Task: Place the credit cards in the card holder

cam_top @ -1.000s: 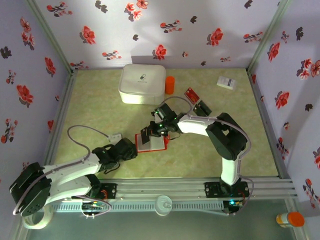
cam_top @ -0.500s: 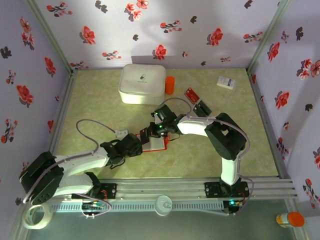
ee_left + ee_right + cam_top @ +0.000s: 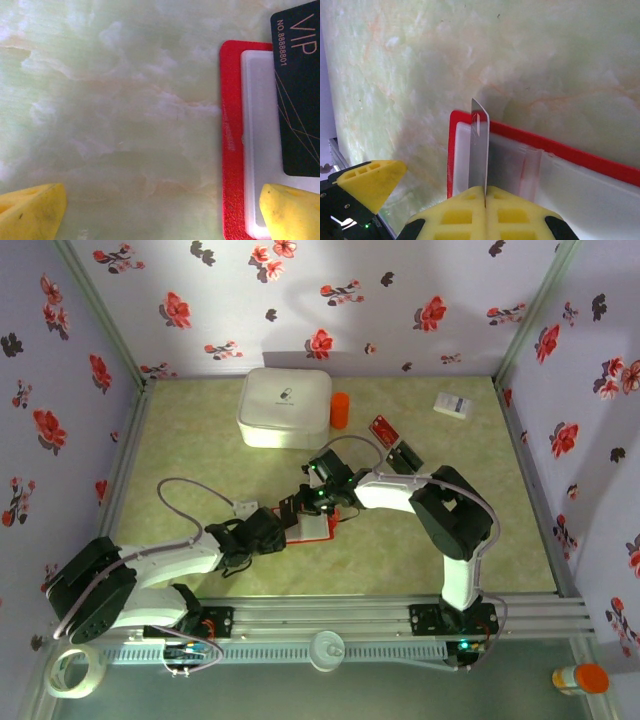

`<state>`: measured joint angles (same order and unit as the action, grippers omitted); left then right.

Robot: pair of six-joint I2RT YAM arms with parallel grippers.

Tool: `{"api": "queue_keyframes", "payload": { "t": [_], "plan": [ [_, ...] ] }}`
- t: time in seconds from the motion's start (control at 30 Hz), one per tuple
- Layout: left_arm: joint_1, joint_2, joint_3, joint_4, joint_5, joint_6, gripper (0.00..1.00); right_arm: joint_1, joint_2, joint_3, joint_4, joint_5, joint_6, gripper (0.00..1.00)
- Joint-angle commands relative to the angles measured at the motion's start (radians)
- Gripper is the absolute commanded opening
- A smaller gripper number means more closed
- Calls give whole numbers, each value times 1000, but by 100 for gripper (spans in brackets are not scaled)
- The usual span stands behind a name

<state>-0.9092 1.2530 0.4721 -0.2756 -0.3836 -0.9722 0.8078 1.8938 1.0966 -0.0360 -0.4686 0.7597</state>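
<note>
Probably a lab robot cell: floral-papered walls (image 3: 400,340), aluminium rail (image 3: 340,613), marbled green tabletop (image 3: 185,455)

We count three thin flat plastic cards: one red card (image 3: 383,428), one dark card (image 3: 404,455) and one black card printed VIP (image 3: 299,90). We count one flat red folding wallet (image 3: 231,125), one big white rounded box (image 3: 285,407), one orange cylinder (image 3: 340,410), one small white box with blue print (image 3: 453,405), one orange-capped bottle (image 3: 580,678), and two black-and-white robot arms, a left arm (image 3: 165,558) and a right arm (image 3: 455,515).
</note>
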Motion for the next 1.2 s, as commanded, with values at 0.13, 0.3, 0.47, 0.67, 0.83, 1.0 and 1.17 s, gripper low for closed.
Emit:
{"api": "queue_keyframes", "payload": {
  "t": [0.13, 0.3, 0.47, 0.67, 0.83, 1.0, 1.17],
  "plan": [
    [8, 16, -38, 14, 9, -8, 99, -29, -86, 13, -101, 19, -37, 0],
    [7, 15, -41, 14, 9, -8, 99, -48, -119, -19, -111, 24, -44, 0],
    [8, 11, -43, 15, 9, -8, 99, -49, -119, -51, -105, 23, -45, 0],
    [7, 2, -47, 12, 8, -10, 99, -50, -104, -79, -88, 30, -43, 0],
    [7, -14, -47, 5, 8, -11, 99, -49, -70, -81, -69, 20, -34, 0],
    [8, -46, -25, -25, 9, -3, 100, -48, -53, -83, -55, 12, -26, 0],
    [9, -70, 16, -40, 9, 20, 100, -47, -56, -90, -52, 12, -26, 0]
  ]
}}
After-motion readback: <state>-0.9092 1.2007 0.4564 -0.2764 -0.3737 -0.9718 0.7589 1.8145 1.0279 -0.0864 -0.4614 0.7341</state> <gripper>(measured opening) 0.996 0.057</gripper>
